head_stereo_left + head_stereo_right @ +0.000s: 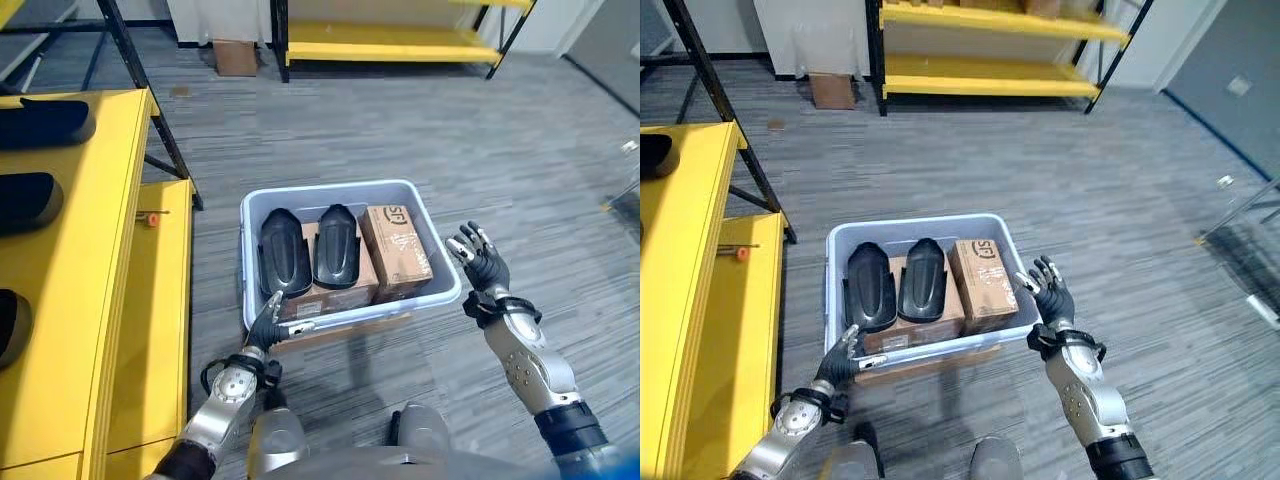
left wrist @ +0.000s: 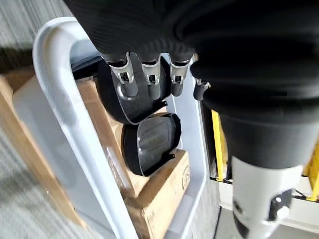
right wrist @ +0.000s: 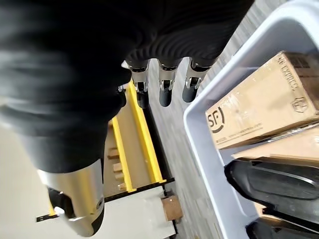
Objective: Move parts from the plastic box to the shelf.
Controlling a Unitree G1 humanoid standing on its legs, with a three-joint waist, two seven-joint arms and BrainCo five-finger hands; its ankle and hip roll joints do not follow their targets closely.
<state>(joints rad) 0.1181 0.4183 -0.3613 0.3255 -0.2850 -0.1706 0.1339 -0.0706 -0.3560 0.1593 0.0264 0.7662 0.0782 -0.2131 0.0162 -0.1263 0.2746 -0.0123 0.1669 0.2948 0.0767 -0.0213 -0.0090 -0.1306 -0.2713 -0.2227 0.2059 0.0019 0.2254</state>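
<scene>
With both the left hand [image 1: 268, 325] and right hand [image 1: 478, 256] loose-fingered and empty, reach into the plastic box [image 1: 420, 214] for a black part [image 1: 284, 250] (nearest).

Plastic box [image 1: 250, 262] smooth pale plastic; parts [image 1: 284, 250] glossy black; cardboard carton [image 1: 397, 252] matt.

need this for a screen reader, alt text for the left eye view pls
A grey plastic box on brown cardboard holds two black parts and cardboard boxes. The left hand reaches its near rim, the right hand is open beside it, and a yellow shelf stands left.
</scene>
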